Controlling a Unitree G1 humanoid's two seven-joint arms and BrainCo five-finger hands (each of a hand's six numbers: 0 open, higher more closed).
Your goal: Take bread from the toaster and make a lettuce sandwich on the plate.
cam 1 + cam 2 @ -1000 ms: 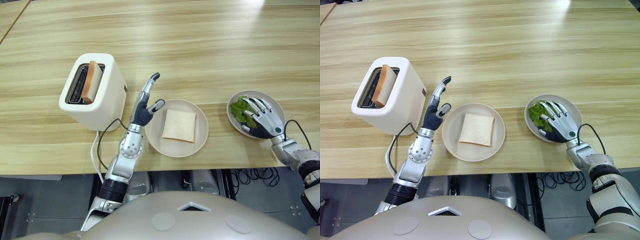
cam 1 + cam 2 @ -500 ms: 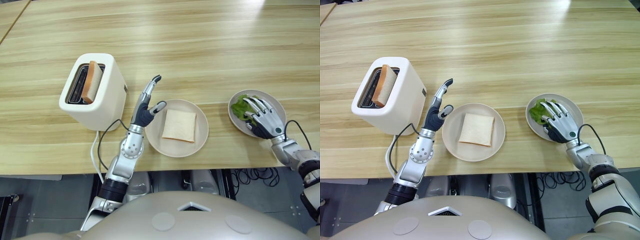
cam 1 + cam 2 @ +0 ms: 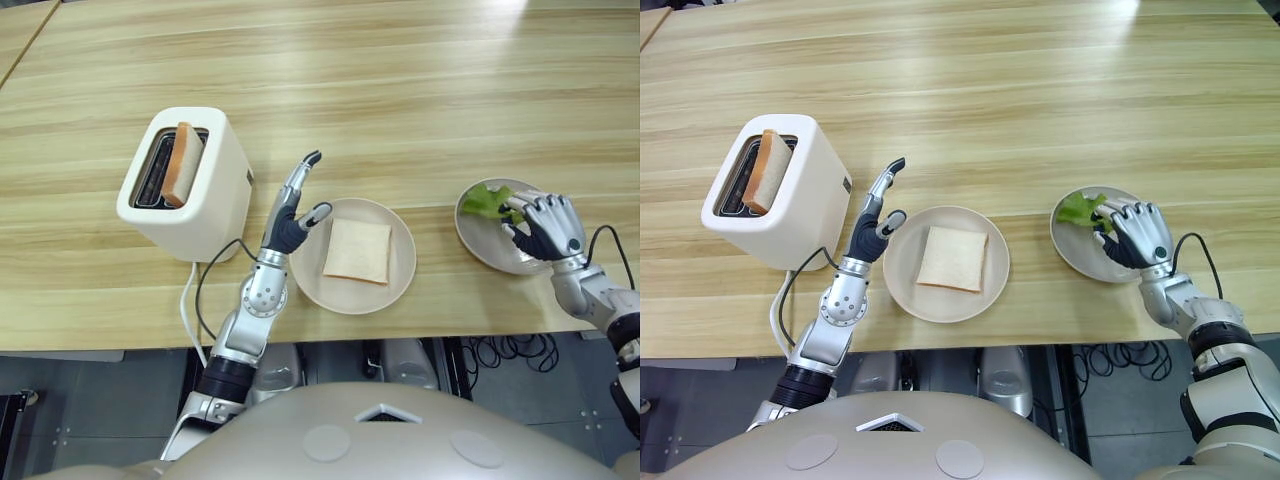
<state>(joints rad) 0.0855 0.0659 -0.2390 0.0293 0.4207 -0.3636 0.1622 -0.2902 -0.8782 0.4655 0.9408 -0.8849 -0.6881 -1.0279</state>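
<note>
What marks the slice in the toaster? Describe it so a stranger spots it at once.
On the table's left stands a cream toaster. A slice stands on edge in its slot, brown crust up. The other slice lies flat on the middle plate.

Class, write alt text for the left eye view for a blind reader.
The right hand grips lettuce at a small plate. The open left hand stands between a toaster holding a bread slice and a larger plate bearing white bread.
</note>
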